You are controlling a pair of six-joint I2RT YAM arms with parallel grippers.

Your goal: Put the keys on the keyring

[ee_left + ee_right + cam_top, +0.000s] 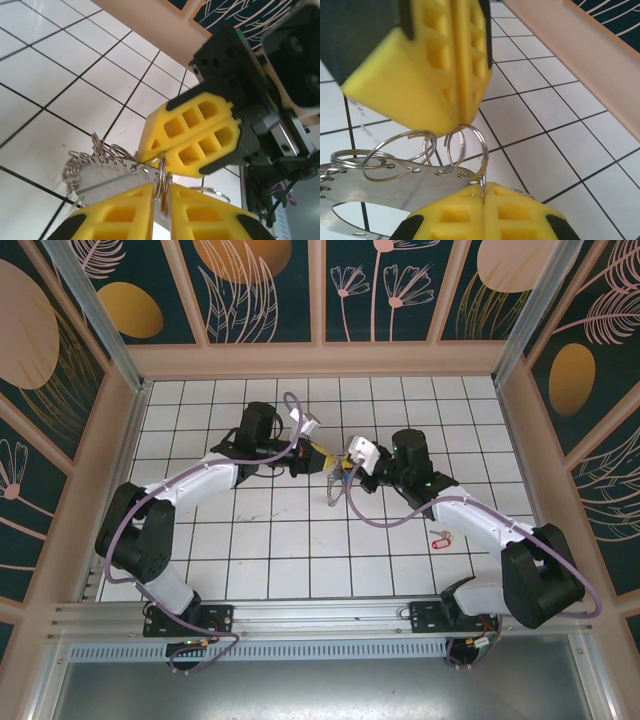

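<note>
The keyring point(335, 487) hangs above the mid table, held between both grippers. It is a thin silvery plate point(102, 175) fringed with small wire loops point(466, 148). My left gripper point(161, 192) is partly open around one wire loop at the plate's edge; it comes in from the left point(322, 461). My right gripper point(483, 193) is shut on a wire loop at the plate's edge, and it meets the left gripper from the right point(346, 469). Their yellow fingers point(192, 132) almost touch. One of the keys, with a red tag point(438, 538), lies on the tiles under the right forearm.
White tiled floor point(270, 540) with dark grout lines, ringed by low wooden walls point(320, 360). The left arm's elbow point(135, 530) and the right arm's elbow point(540, 580) stand near the front corners. A metal rail point(320, 615) runs along the near edge.
</note>
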